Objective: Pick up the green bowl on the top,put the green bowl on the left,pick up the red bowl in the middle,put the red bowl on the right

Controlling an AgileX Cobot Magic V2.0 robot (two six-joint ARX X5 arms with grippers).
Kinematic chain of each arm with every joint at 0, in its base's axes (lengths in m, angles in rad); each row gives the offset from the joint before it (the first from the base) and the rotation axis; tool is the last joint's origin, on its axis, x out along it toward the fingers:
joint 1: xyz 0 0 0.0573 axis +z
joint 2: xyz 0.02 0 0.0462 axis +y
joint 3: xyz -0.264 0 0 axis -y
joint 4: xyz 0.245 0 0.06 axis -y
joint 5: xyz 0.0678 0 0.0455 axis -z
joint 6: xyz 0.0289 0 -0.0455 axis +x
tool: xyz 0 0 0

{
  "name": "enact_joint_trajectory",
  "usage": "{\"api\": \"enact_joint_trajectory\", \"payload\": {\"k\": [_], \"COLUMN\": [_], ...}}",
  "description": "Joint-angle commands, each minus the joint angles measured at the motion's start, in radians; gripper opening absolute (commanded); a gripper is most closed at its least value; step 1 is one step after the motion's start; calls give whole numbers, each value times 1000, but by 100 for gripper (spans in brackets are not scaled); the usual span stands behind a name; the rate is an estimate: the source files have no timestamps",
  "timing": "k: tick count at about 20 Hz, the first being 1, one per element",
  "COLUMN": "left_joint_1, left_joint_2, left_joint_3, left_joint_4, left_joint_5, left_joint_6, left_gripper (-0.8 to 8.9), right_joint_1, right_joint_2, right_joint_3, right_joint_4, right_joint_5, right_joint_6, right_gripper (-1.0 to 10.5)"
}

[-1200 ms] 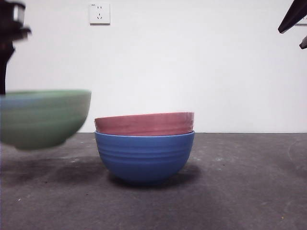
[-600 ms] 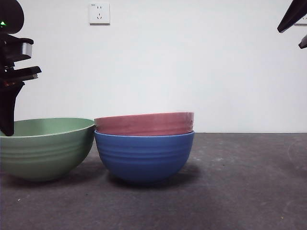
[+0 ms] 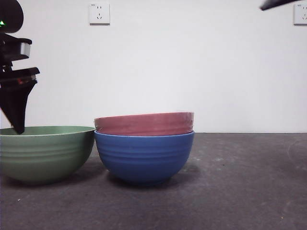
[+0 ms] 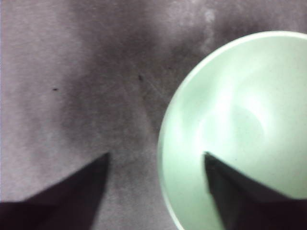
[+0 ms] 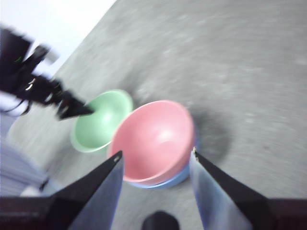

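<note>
The green bowl (image 3: 45, 153) rests on the table at the left, touching the blue bowl (image 3: 144, 158). My left gripper (image 3: 18, 125) hangs just over its left rim. In the left wrist view my left gripper (image 4: 157, 154) is open, with one jaw over the inside of the green bowl (image 4: 240, 120) and the other outside it. The red bowl (image 3: 144, 123) sits nested in the blue bowl in the middle. My right gripper (image 5: 155, 152) is open and empty, high up to the right of the red bowl (image 5: 153, 134). It shows only as a black tip (image 3: 283, 4) at the top right.
The right wrist view also shows the green bowl (image 5: 100, 120), the left arm (image 5: 43, 91) over it, and a sliver of the blue bowl (image 5: 177, 178). Bare dark table (image 3: 249, 177) lies right of the stack. A white wall with sockets (image 3: 99, 13) stands behind.
The green bowl has come down from the air at the left onto the table. My left gripper has let it go and moved down slightly. The right arm's tip has shifted at the top right.
</note>
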Motion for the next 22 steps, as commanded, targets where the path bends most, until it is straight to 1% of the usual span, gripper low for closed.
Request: {"api": "enact_joint_trajectory", "payload": {"k": [1, 4, 7, 9, 10, 11, 13, 14, 19, 20, 21, 22], "left_joint_1": [3, 3, 2, 1, 1, 1, 1, 1, 1, 1, 1, 1], "left_joint_2": [-90, -240, -399, -489, -522, -557, -599, -606, -610, -610, -610, -610], "left_joint_3": [-3, -3, -3, -3, -3, -3, -3, -3, -3, -3, -3, -3], "left_joint_4": [-2, -3, -2, -2, -2, -3, -5, -8, -40, -40, -42, -47], "left_joint_5": [-2, 14, 53, 111, 134, 134, 134, 134, 133, 133, 133, 133], "left_joint_6": [-29, -56, -83, -100, -105, -120, -123, -123, -122, -122, -122, -122], "left_gripper": [413, 413, 413, 413, 412, 409, 409, 409, 409, 409, 409, 409], "right_joint_1": [103, 253, 387, 451, 478, 506, 542, 554, 562, 559, 558, 558], "right_joint_2": [114, 293, 470, 578, 622, 668, 735, 761, 856, 867, 877, 886], "right_joint_3": [102, 240, 346, 397, 412, 426, 438, 438, 438, 438, 438, 438], "right_joint_4": [-100, -214, -269, -287, -287, -287, -278, -269, -212, -207, -206, -206], "right_joint_5": [11, 78, 186, 226, 244, 275, 330, 343, 342, 342, 342, 342], "right_joint_6": [-94, -210, -277, -317, -324, -339, -366, -369, -371, -371, -372, -377], "right_gripper": [231, 230, 225, 220, 220, 220, 220, 219, 214, 202, 157, 140]}}
